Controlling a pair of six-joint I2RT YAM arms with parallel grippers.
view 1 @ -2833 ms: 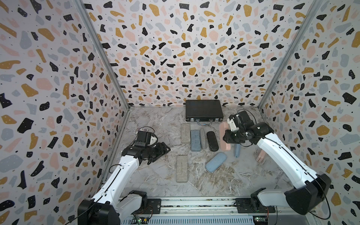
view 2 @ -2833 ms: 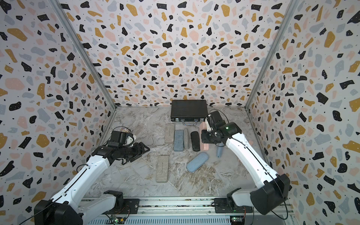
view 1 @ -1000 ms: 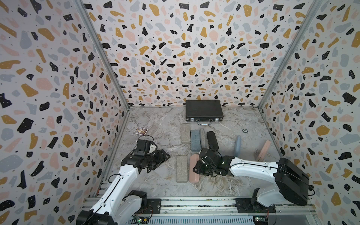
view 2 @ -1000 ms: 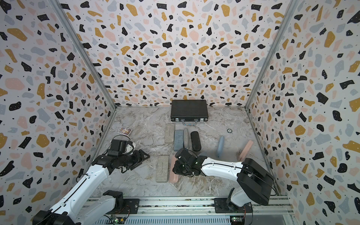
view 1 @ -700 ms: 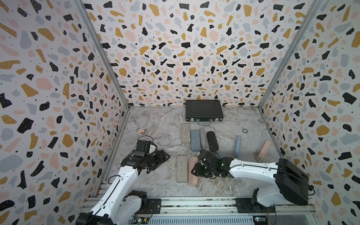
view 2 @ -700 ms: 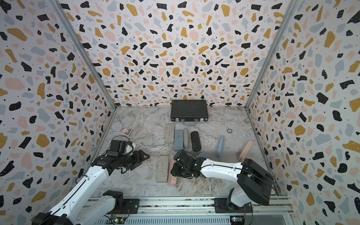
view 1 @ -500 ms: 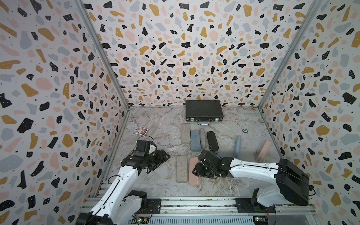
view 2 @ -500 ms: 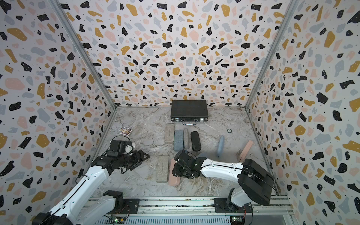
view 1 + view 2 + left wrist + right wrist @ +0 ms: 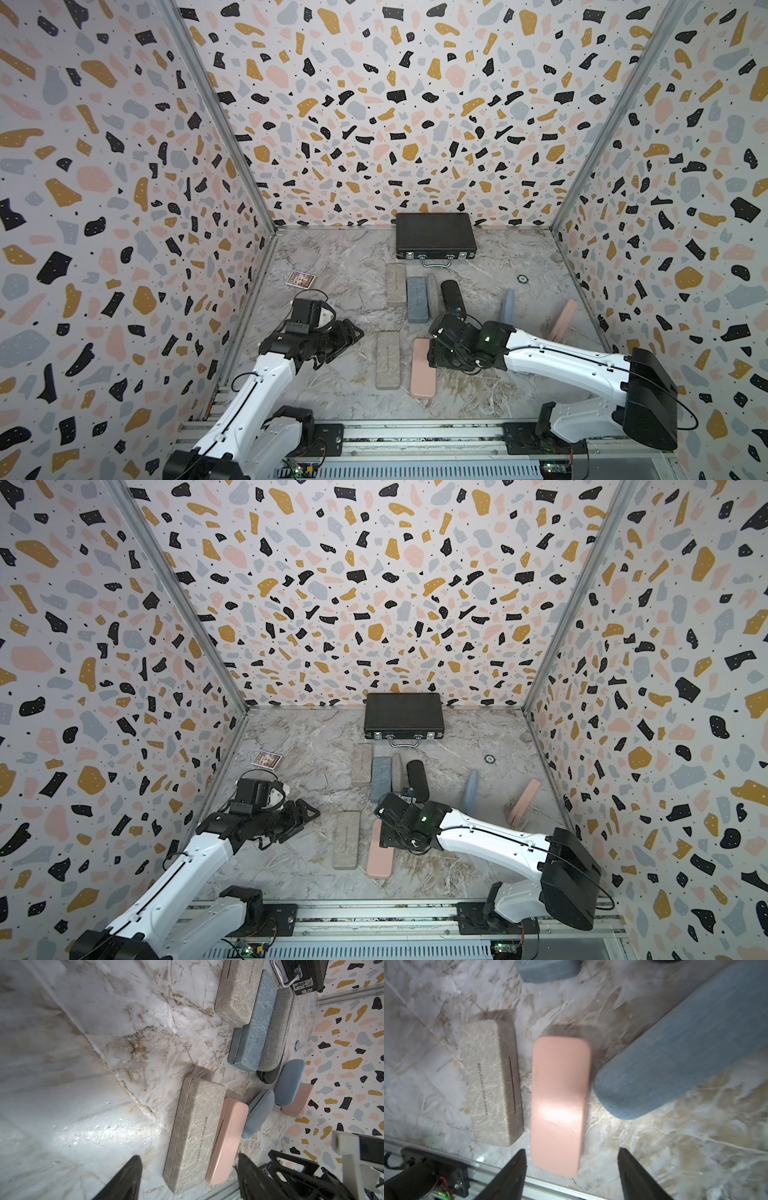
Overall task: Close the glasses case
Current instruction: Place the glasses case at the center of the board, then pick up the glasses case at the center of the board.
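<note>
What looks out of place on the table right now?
A card lies alone by the left wall. A pink case sits askew near the right wall, off the rows; the blue case beside it seems on edge.

Against the back wall I see a closed black briefcase (image 9: 434, 235), handle facing front. Just before it, side by side: beige case (image 9: 396, 284), blue case (image 9: 417, 299), grey case (image 9: 432, 283), black case (image 9: 451, 296). A second beige case (image 9: 388, 365) lies nearer the front. On my right are a denim case (image 9: 508, 305) and a far pink case (image 9: 564, 320). A card (image 9: 300, 279) lies by the left wall, and a small ring (image 9: 522, 279) on the marble.
</note>
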